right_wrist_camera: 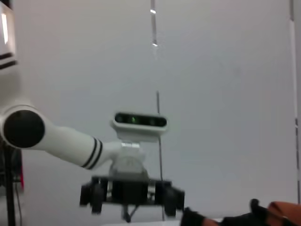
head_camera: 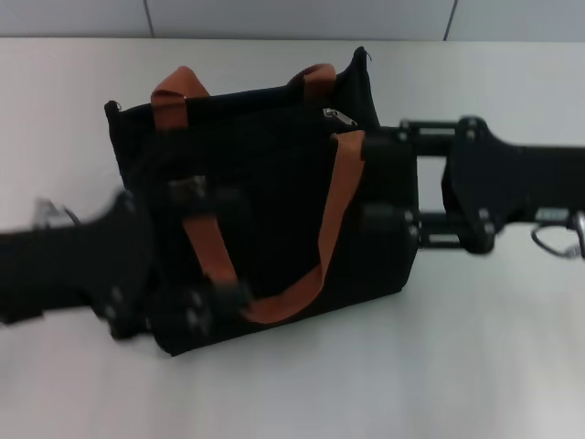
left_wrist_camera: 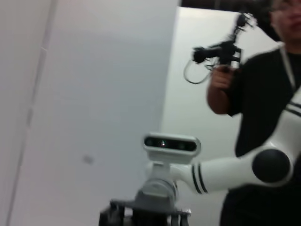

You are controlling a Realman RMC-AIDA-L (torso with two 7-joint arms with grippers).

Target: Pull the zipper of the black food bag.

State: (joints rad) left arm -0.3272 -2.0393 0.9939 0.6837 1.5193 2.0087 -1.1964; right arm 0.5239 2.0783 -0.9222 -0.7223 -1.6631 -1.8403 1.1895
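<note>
The black food bag [head_camera: 265, 174] stands on the white table in the head view, with two orange-brown handles [head_camera: 336, 215]. The small silver zipper [head_camera: 338, 116] sits on the top track near the bag's right end. My left gripper [head_camera: 192, 251] reaches in from the left, blurred, in front of the bag's lower left part, its jaws spread. My right gripper [head_camera: 379, 183] reaches in from the right at the bag's right end, just below the zipper, its jaws spread. A bit of orange handle [right_wrist_camera: 282, 209] shows in the right wrist view. The bag is out of the left wrist view.
The white table [head_camera: 475, 357] runs back to a pale wall [head_camera: 292, 16]. The wrist views look across at my own wrist cameras [left_wrist_camera: 170, 143] [right_wrist_camera: 139, 121] and white arms. A person in black [left_wrist_camera: 263, 108] stands behind me holding a black device.
</note>
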